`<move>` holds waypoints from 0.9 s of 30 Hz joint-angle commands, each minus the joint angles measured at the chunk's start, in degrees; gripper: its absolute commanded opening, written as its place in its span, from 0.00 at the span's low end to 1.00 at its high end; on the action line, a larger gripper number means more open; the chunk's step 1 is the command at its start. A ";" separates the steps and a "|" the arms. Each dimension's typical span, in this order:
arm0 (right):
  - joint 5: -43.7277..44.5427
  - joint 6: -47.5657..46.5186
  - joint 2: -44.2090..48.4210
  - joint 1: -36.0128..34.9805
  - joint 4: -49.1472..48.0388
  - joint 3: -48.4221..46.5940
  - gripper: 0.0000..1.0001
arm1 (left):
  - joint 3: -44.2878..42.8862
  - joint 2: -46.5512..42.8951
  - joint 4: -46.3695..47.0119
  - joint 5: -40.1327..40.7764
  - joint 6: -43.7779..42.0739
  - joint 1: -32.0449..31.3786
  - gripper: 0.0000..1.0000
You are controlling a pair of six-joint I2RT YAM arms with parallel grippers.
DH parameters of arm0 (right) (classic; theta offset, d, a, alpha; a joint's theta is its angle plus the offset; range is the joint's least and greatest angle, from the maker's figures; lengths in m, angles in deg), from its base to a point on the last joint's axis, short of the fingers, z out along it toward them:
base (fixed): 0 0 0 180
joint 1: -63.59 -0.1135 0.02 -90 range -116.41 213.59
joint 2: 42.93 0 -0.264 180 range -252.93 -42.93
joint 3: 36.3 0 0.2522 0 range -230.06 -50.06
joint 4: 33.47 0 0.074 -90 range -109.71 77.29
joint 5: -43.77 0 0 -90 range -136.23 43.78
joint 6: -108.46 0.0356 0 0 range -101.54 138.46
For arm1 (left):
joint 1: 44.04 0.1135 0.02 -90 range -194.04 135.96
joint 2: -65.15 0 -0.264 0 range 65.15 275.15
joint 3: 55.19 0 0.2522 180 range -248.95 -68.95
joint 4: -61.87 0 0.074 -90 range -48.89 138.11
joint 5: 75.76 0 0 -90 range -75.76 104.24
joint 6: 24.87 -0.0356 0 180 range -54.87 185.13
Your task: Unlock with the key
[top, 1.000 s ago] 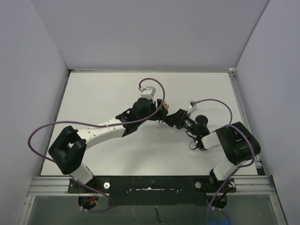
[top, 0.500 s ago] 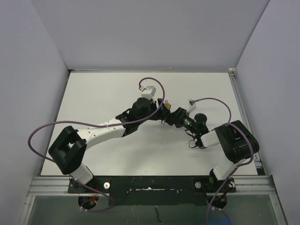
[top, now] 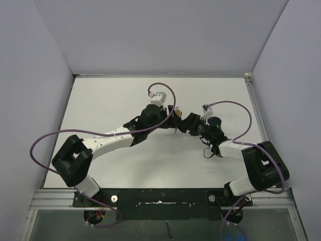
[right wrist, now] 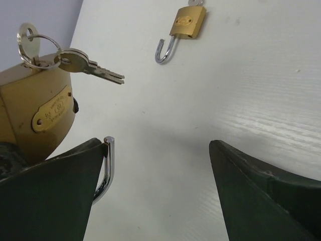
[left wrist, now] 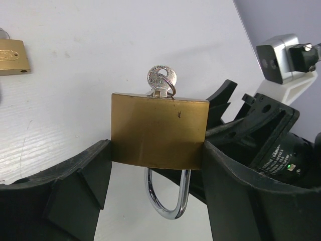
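My left gripper [left wrist: 156, 153] is shut on a brass padlock [left wrist: 159, 131] and holds it by its sides above the table. A silver key [left wrist: 161, 79] sits in the keyhole at the padlock's upper end in the left wrist view, and the chrome shackle [left wrist: 168, 196] points down there. In the right wrist view the padlock [right wrist: 37, 118] is at the left with a ring and a second key [right wrist: 88, 63] hanging from it, and one shackle end [right wrist: 109, 150] stands free. My right gripper [right wrist: 158, 160] is open and empty beside the padlock. In the top view the two grippers [top: 173, 118] [top: 186, 124] meet mid-table.
A second small brass padlock [right wrist: 186, 22] with its shackle open lies on the white table beyond the grippers; it also shows in the left wrist view [left wrist: 11, 56]. Purple cables [top: 45, 138] loop beside both arms. Grey walls enclose the table.
My right gripper has barely moved, still close to the held padlock, and the right arm's elbow has swung out to the right. The left arm and the padlock have stayed still.
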 commanded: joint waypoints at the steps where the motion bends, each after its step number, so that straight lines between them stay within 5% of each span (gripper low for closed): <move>1: 9.61 -8.51 5.89 -0.84 16.81 -5.10 0.88 | -1.18 -4.48 8.18 0.92 -0.66 0.72 0.00; 10: 15.74 -12.80 11.08 -0.86 27.64 -6.93 0.88 | -0.24 -3.30 5.14 3.49 -2.84 1.19 0.00; 27: 16.64 -14.52 14.00 -0.77 29.44 -6.81 0.89 | 2.83 3.58 5.00 5.01 -2.37 1.89 0.00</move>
